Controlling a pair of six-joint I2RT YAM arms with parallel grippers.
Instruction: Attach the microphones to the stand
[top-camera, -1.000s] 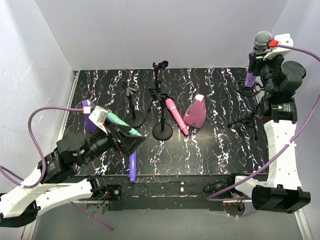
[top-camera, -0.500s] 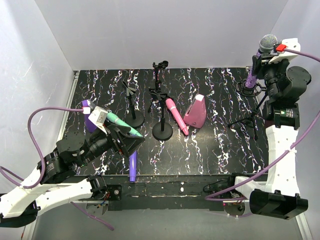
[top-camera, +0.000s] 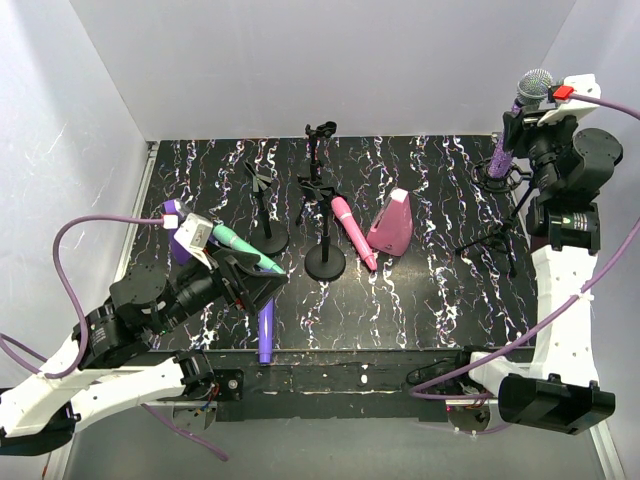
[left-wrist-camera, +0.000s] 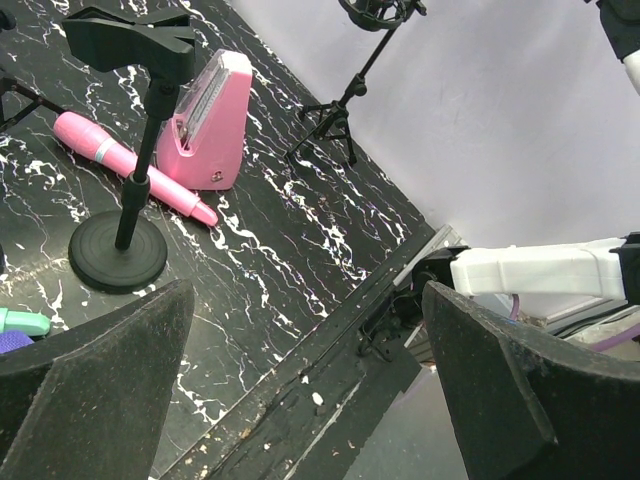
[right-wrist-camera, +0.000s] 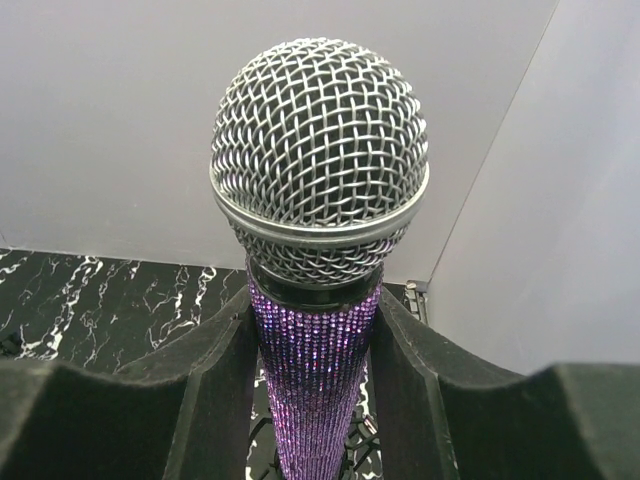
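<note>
The right hand (top-camera: 516, 118) is raised over the far right corner of the bench (top-camera: 430, 300), its fingers (right-wrist-camera: 215, 400) clamped on either side of the glittery purple microphone (top-camera: 512, 118), which stands upright with its silver mesh head (right-wrist-camera: 318, 160) on top. The microphone's lower end reaches the ring of the tripod stand (top-camera: 497, 185) there; whether it sits inside the ring I cannot tell. The left hand (left-wrist-camera: 308, 295) hangs over the near left part of the bench with its fingers wide apart and nothing between them. The mint green microphone (top-camera: 238, 246) lies slanted just beside it, close to the base of a clip stand (top-camera: 268, 240). The plain purple microphone (top-camera: 266, 335) lies by the near edge, its upper end hidden under the left hand. Mid-bench, the pink microphone (left-wrist-camera: 130, 165) lies flat between a round-based stand (left-wrist-camera: 115, 250) and the pink wedge block (left-wrist-camera: 210, 125), just beside both.
</note>
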